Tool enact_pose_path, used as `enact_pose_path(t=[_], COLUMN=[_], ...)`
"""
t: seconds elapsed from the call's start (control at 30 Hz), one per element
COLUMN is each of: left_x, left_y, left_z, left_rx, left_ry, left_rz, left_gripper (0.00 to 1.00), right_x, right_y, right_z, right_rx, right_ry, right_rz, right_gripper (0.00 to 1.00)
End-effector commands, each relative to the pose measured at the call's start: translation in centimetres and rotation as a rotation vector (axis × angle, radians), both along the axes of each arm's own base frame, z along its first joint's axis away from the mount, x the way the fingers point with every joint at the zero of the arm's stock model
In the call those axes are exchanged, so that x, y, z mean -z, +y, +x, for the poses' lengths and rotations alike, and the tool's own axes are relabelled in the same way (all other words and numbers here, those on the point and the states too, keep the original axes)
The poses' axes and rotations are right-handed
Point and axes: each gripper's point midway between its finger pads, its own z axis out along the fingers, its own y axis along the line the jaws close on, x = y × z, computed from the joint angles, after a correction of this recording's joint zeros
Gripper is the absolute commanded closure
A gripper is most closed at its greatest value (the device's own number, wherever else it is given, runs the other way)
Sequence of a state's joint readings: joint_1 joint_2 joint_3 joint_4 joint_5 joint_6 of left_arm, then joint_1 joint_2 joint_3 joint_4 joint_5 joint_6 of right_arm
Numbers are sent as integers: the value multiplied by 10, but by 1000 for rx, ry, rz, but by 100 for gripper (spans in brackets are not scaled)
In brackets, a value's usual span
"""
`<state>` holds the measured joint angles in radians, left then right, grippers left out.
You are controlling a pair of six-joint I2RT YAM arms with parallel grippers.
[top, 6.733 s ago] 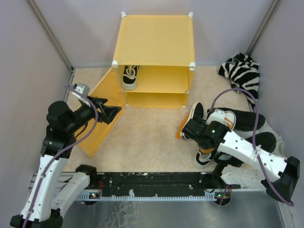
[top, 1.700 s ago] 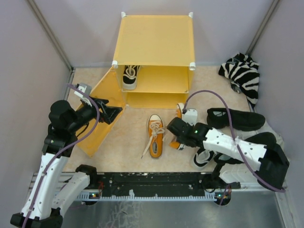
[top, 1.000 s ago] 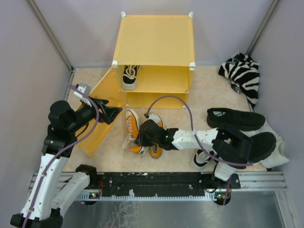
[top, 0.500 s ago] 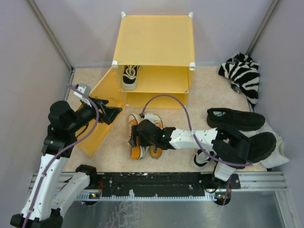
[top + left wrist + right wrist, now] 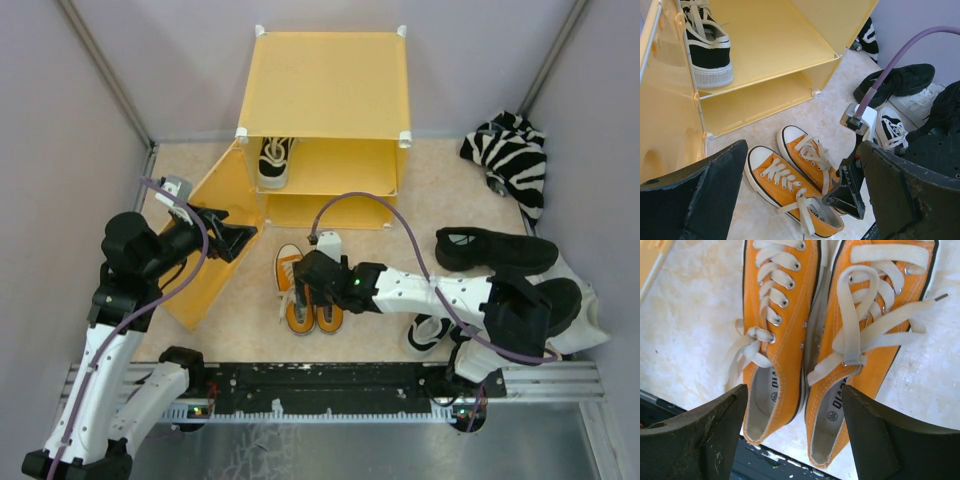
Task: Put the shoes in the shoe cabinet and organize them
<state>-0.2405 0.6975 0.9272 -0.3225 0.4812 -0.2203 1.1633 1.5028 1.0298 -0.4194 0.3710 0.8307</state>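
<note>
My R hand (image 5: pixel 795 392) hangs open over orange shoes (image 5: pixel 782 335); loose laces (image 5: pixel 862 335) could snag it, skewing pair before cabinet (image 5: pixel 325 90) at 12.

Zebra-striped black-and-white cloth (image 5: pixel 510 155) crumpled in far right corner on beige marbled tabletop (image 5: pixel 440 190), beside lilac wall (image 5: pixel 600 100)

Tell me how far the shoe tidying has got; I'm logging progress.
Done: one black-and-white shoe sits inside the cabinet. In hand: the open right hand hovers over the orange pair, side by side outside. Left: that pair and the other black-and-white shoe go inside.
</note>
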Motion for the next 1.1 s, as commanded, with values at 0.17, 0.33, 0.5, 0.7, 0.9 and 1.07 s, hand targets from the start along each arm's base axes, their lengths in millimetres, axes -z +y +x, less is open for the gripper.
enact_pose_path(t=[0.17,0.33,0.5,0.7,0.9,1.07], left_x=[-8,-9,-7,-5,-4,-5], left_y=[-1,0,-2,-1,1,1], left_z=[-4,-5,-5,-5,-6,-7], left_rx=[12,8,17,10,3,6], left_ry=[-26,-31,-24,-23,-24,-30], left_rz=[-5,-6,-7,0,3,3], left_gripper=[1,1,1,1,1,1], right_x=[-3,12,35,44,79,95], right_y=[2,11,11,12,7,-4], right_z=[-9,-18,-17,-10,-10,-13], right_rx=[-11,-19,40,94,99,104], right_ry=[26,65,77,61,78,88], right_rz=[9,5,-43,-34,-122,-156], right_gripper=[24,24,26,32,53,70])
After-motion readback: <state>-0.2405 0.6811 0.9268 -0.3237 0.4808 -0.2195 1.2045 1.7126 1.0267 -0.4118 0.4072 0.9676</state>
